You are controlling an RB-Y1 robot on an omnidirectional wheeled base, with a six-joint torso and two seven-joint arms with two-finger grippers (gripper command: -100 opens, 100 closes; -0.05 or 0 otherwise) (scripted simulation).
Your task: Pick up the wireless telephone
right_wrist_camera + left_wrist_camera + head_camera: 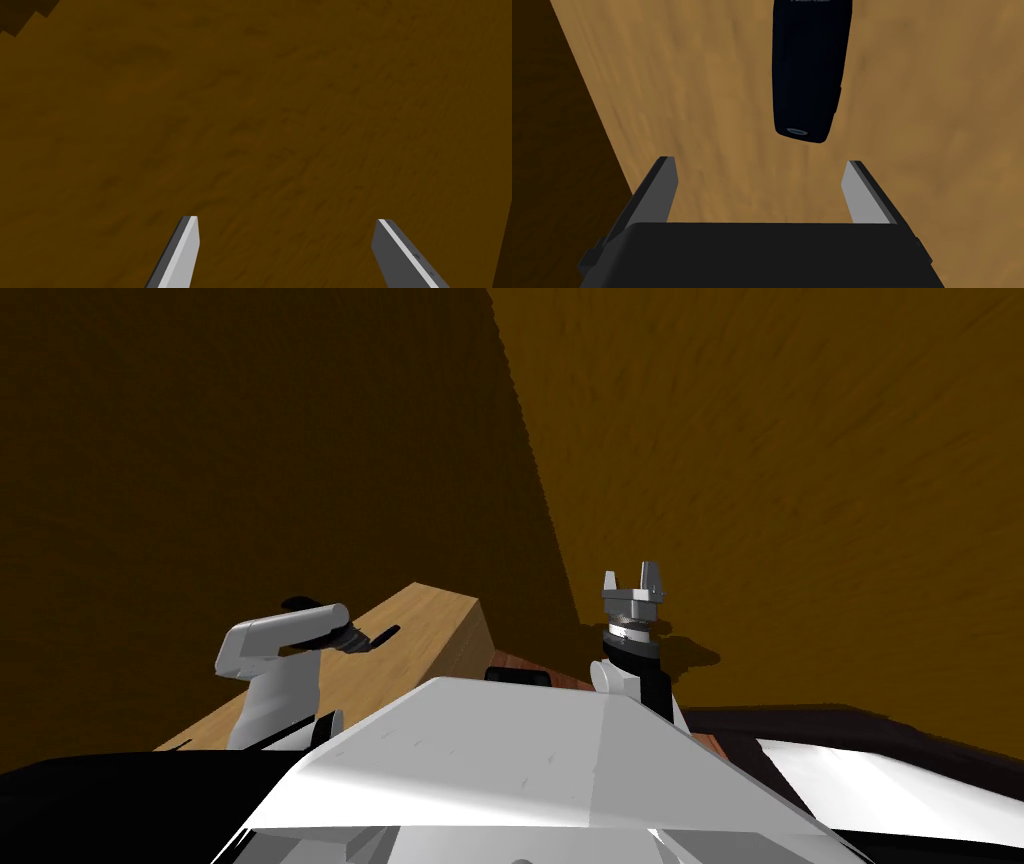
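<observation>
While the left gripper hangs low over the pale wooden counter, its two fingers stand wide apart, gripping nothing. The telephone, a dark, slim handset, lies flat on the counter just beyond the fingertips. Its rounded end is turned toward the gripper and its length runs away from it. It sits roughly in line with the gap between the fingers, nearer one of them, and neither finger touches it. A dark brown surface runs along one edge of the counter beside the gripper. In the head view the left arm reaches out over the counter top, which stands against a brown wall. The right gripper is raised on the robot's right, away from the counter and pointing at the wall, its fingers also spread and empty.
</observation>
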